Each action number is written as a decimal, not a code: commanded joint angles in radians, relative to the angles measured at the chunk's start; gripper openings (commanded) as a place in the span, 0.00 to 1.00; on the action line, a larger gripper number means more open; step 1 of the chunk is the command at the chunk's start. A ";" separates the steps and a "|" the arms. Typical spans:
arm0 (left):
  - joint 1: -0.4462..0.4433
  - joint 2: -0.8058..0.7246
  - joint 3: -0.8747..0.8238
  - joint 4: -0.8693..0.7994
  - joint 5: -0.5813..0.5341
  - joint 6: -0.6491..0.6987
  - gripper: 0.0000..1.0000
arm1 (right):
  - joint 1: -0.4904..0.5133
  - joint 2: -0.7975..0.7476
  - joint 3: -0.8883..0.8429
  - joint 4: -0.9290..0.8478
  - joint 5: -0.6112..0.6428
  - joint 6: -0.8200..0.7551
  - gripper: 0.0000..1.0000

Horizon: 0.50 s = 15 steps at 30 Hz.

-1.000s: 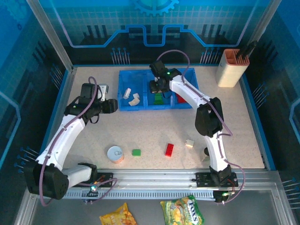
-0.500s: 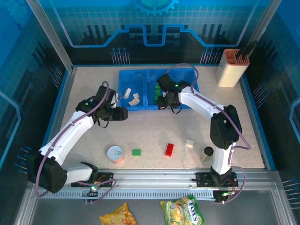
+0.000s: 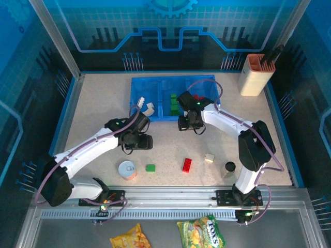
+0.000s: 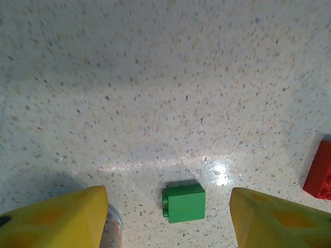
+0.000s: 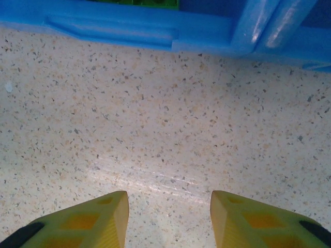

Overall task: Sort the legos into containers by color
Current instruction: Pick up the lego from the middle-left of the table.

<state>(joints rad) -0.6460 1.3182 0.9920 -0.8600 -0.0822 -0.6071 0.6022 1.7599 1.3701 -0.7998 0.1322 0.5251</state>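
Note:
Loose legos lie near the front of the table: a green brick (image 3: 150, 168), a red brick (image 3: 186, 165) and a cream brick (image 3: 209, 157). The blue three-part containers bin (image 3: 138, 85) holds cream bricks (image 3: 148, 109) on the left, green bricks (image 3: 175, 106) in the middle and a red brick (image 3: 198, 97) on the right. My left gripper (image 3: 144, 141) hangs open and empty above the table. In its wrist view the green brick (image 4: 184, 203) lies between the open left gripper (image 4: 168, 206) fingers, with the red brick (image 4: 319, 171) at the right edge. My right gripper (image 3: 186, 124) stands open and empty just in front of the bin (image 5: 155, 31).
A round white-orange tin (image 3: 127, 170) sits left of the green brick, close to my left finger (image 4: 57, 222). A small black cylinder (image 3: 229, 167) stands right of the cream brick. A tall beige holder (image 3: 255, 75) is at the back right. Blue walls edge the table.
My left arm swung from beside the bin toward the front middle, over the green brick, and its jaws widened a little. My right arm drew back out of the bin.

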 commanded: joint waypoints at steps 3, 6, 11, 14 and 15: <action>-0.079 0.045 -0.053 0.000 -0.037 -0.143 0.65 | 0.008 -0.046 -0.019 -0.003 -0.013 0.007 0.46; -0.112 0.072 -0.078 0.032 -0.024 -0.184 0.66 | 0.008 -0.051 -0.019 -0.006 -0.018 -0.001 0.46; -0.176 0.143 -0.076 0.054 -0.013 -0.238 0.67 | 0.008 -0.051 -0.017 -0.008 -0.020 -0.007 0.46; -0.203 0.191 -0.073 0.053 -0.007 -0.263 0.68 | 0.008 -0.052 -0.023 -0.004 -0.029 -0.004 0.46; -0.209 0.206 -0.077 0.060 0.001 -0.270 0.68 | 0.008 -0.051 -0.024 -0.004 -0.033 -0.002 0.46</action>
<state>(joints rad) -0.8391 1.4937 0.9192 -0.8059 -0.0921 -0.8227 0.6022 1.7386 1.3590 -0.7979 0.1188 0.5236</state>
